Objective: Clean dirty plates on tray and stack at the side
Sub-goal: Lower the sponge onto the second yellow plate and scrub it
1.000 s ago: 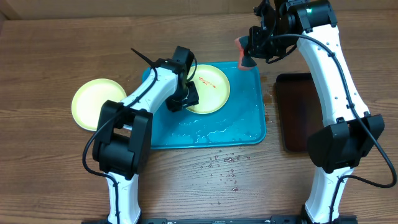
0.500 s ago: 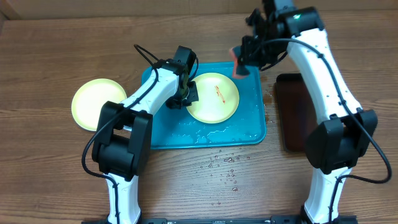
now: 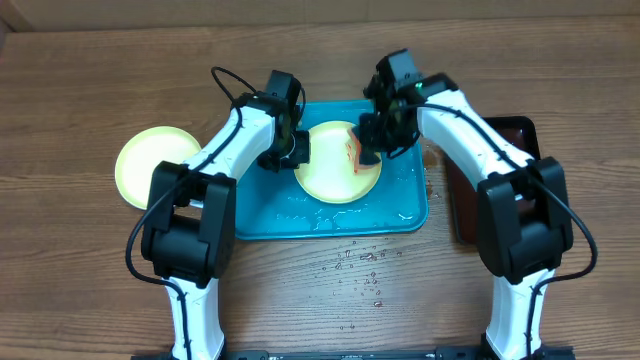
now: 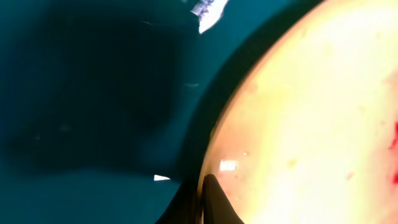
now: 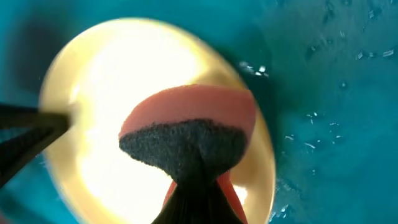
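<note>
**Wet tray on a wooden table, one plate held**

A brown wooden table (image 3: 80, 280) is seen from overhead. A turquoise tray (image 3: 270, 215), filmed with water, lies at its centre. A yellow-green plate (image 3: 330, 180) rests on the tray; its 10 o'clock rim is pinched by the closed left gripper (image 3: 296, 152). A red-orange sponge (image 5: 189, 124) is clamped in the right gripper (image 3: 368, 148) over the plate's 1 o'clock part. A second plate (image 3: 150, 168) lies at the tray's 9 o'clock, a dark tray (image 3: 462, 200) at 3 o'clock and water droplets (image 3: 362, 262) at 6 o'clock.

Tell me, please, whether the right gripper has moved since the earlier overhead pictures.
Yes. The right gripper, holding the sponge, has moved from the tray's far right corner inward, over the yellow plate on the tray.
</note>
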Action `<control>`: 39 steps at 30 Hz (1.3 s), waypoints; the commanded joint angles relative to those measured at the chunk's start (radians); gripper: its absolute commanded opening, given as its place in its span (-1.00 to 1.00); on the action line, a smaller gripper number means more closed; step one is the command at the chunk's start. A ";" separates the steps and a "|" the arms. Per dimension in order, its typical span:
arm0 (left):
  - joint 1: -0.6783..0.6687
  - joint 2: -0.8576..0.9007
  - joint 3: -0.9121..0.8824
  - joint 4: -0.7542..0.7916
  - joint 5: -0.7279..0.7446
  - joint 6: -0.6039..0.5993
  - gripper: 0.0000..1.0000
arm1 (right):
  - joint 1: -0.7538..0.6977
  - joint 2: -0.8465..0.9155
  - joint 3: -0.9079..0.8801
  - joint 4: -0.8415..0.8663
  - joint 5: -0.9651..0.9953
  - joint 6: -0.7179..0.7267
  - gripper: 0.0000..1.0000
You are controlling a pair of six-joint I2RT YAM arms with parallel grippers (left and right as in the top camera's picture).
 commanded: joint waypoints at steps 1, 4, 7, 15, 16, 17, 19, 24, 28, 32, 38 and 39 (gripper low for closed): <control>-0.003 0.019 -0.027 -0.009 0.114 0.109 -0.92 | 0.001 0.047 -0.010 0.017 0.053 0.066 -0.93; -0.003 0.019 -0.027 -0.011 0.122 0.109 -0.92 | 0.001 0.090 -0.010 0.020 0.050 0.090 -0.93; -0.003 0.019 -0.027 -0.010 0.141 0.109 -0.92 | 0.006 0.123 -0.010 0.018 0.005 0.095 -0.93; -0.003 0.019 -0.027 -0.003 0.240 0.097 -0.92 | 0.101 0.137 -0.010 0.021 -0.166 0.085 -0.93; -0.003 0.019 -0.027 0.000 0.245 0.097 -0.91 | 0.116 0.137 -0.010 0.019 -0.187 0.079 -0.93; -0.003 0.019 -0.027 0.002 0.245 0.096 -0.92 | 0.129 0.137 -0.010 0.013 -0.192 0.079 -0.93; -0.002 0.019 -0.027 0.002 0.243 0.093 -0.92 | 0.150 0.137 -0.007 -0.014 -0.191 0.079 -0.92; 0.016 0.019 -0.027 0.002 0.221 0.060 -0.92 | 0.126 0.136 -0.001 -0.122 -0.102 0.060 -0.93; 0.042 0.019 -0.027 0.001 0.210 0.044 -0.91 | 0.060 0.136 0.016 -0.206 0.040 0.060 -0.93; 0.066 0.019 -0.027 0.001 0.210 0.045 -0.92 | -0.006 0.136 0.035 -0.258 0.142 0.060 -0.93; 0.074 0.019 -0.027 0.000 0.183 0.045 -0.91 | -0.048 0.136 0.039 -0.211 0.177 0.059 -0.93; 0.074 0.019 -0.027 0.000 0.184 0.045 -0.91 | -0.048 0.136 0.039 -0.192 0.176 0.060 -0.93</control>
